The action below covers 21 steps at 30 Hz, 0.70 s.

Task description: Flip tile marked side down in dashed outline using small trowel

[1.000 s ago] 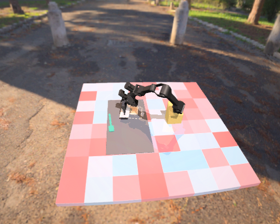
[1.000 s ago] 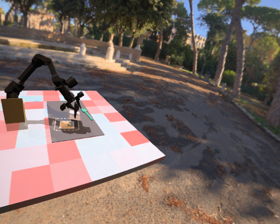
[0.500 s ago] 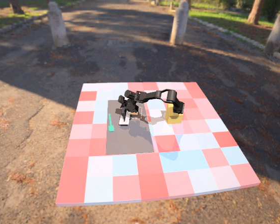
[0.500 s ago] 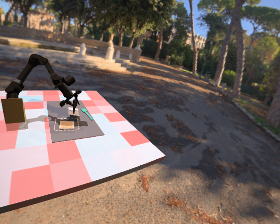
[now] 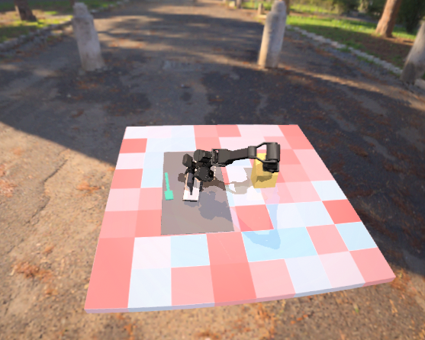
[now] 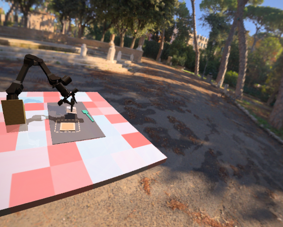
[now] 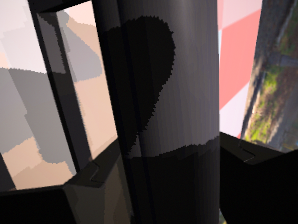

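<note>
Nearest to you in the exterior view, on the patterned worktop (image 5: 191, 283) (image 6: 69, 163), the grey mat (image 5: 191, 222) (image 6: 87, 133) carries the tile (image 6: 67, 126), which lies flat inside the dashed outline (image 6: 79, 125), its orange face up. Farther, you see the teal tool (image 5: 169, 192) (image 6: 88, 115) lying on the mat. Beyond the tile, your gripper (image 5: 191, 174) (image 6: 72, 101) (image 7: 160, 135) has its fingers closed on the dark handle of the trowel (image 5: 191, 196) (image 6: 71, 109) (image 7: 165, 100). Whether its pale blade touches the mat, you cannot tell.
</note>
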Tool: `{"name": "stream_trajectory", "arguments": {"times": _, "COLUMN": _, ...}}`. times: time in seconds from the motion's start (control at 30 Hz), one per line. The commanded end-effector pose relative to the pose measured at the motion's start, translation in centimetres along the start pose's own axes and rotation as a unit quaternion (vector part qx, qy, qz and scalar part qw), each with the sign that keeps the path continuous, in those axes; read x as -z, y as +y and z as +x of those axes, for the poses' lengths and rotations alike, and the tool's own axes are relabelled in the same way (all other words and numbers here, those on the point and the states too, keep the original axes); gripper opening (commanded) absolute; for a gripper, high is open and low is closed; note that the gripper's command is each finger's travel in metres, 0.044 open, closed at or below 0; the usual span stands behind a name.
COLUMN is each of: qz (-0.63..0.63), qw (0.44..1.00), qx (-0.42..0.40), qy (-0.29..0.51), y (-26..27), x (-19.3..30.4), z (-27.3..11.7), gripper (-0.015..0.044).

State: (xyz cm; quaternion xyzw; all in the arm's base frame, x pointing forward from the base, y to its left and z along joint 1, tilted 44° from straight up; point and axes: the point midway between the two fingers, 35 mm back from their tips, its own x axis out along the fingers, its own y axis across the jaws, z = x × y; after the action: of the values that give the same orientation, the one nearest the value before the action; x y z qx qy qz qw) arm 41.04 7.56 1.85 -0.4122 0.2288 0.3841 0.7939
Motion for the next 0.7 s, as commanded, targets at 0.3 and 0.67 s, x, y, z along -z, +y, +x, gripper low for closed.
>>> {"name": "stream_trajectory", "arguments": {"times": 0.3, "qz": 0.005, "qw": 0.999, "qx": 0.029, "qy": -0.015, "y": 1.5, "x": -5.3, "z": -2.4, "gripper": 0.0000}}
{"name": "stream_trajectory", "arguments": {"times": 0.67, "qz": 0.013, "qw": 0.998, "qx": 0.045, "qy": -0.038, "y": 3.6, "x": -9.3, "z": -4.6, "gripper": 0.0000}}
